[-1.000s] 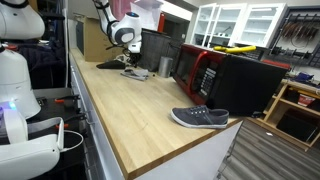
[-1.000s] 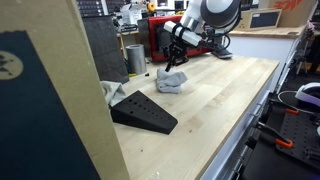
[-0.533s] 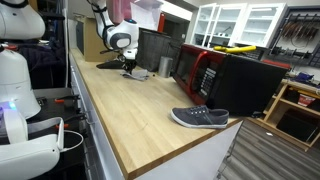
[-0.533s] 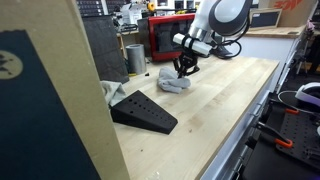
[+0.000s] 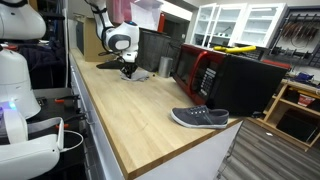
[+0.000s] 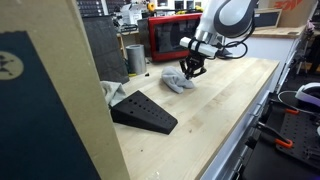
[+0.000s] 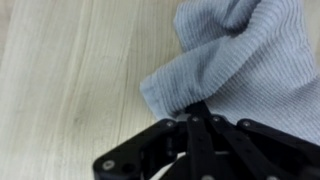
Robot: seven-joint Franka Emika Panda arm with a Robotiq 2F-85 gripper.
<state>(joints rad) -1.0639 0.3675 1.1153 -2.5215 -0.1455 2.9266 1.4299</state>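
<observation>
Wrist view: cloth [image 7: 245,60] pinched in pincer [image 7: 197,112]

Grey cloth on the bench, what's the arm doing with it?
The robot arm's pincer is shut on the edge of the grey cloth, pinching a fold of it. The rest of the cloth lies bunched on the wooden counter, not far from a black wedge. A grey shoe sits well apart, farther along the counter.
</observation>
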